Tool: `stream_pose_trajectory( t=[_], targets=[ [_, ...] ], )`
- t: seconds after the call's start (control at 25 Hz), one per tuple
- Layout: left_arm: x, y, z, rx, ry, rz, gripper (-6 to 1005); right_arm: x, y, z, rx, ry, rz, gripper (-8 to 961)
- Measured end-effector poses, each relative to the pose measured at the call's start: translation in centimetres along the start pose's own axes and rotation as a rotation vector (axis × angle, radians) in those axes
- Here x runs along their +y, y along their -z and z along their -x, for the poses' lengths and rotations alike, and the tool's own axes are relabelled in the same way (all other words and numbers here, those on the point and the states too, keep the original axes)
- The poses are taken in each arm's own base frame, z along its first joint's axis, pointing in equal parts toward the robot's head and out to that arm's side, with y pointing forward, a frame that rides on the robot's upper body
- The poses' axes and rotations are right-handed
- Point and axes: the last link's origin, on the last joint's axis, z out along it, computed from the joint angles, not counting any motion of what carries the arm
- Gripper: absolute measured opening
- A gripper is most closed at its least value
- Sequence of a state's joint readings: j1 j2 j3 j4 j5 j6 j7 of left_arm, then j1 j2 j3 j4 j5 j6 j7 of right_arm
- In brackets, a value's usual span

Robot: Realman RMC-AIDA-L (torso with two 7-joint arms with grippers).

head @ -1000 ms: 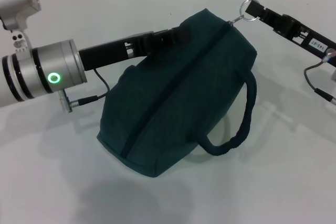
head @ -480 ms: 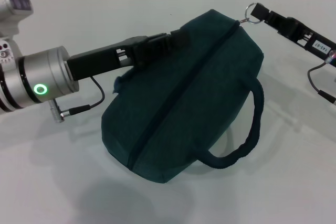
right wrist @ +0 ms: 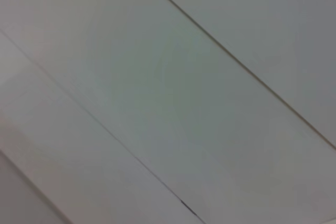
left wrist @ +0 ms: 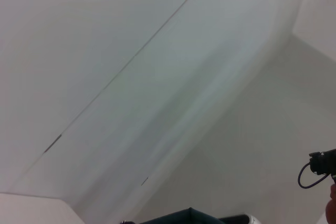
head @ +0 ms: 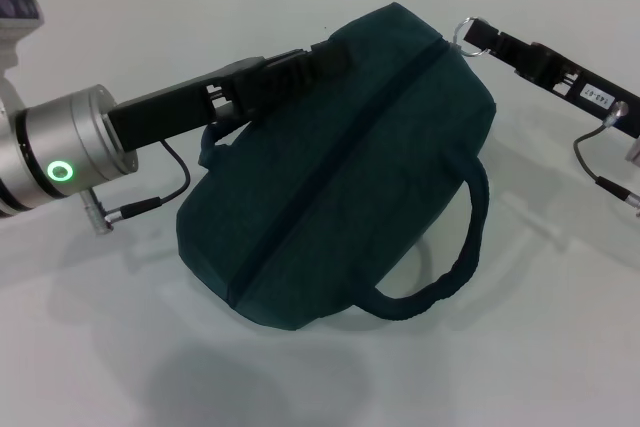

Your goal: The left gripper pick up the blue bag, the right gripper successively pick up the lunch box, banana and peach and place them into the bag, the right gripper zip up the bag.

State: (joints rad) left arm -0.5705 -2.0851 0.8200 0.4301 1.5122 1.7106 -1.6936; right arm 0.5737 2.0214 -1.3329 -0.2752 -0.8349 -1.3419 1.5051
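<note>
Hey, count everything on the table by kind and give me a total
Bags: 1, the blue bag
Bag handles showing: 2
Ring pulls: 1, the zip ring
End effectors: 2, left end effector and right end effector
Total: 6

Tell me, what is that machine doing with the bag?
A two-armed robot is handling a blue bag lying on a white table. Its left pincer grips the bag's upper edge, while its right pincer holds the silver ring of the zip at the bag's far end. The zip looks closed along the top.

head overhead, wrists wallward (bag (head: pixel 340 167) shared)
</note>
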Motion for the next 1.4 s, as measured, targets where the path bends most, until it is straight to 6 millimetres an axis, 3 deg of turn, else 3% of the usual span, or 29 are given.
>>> stream_pose_trajectory(
  t=[0.4,0.72,1.08,1.4],
  targets=[
    [-0.3,-0.2,-0.5,0.015,-0.026,-0.018,123,0.2,-0.4,0.2,0.005,0.016,0.011,15],
    [-0.8,-0.5,-0.8,0.016,-0.028,-0.045,123,0.1,-0.1,0.4,-0.012,0.013,0.004,169],
    [-1.8,-1.0,-1.2,0.018,-0.023,-0.11,121,-0.5,0.7,0.7,-0.032,0.033,-0.029,510],
    [-3.1,-2.3,-1.6,0.003,-0.03,-0.177,133,-1.4,3.1,1.3,-0.108,0.02,-0.082,819]
  ],
)
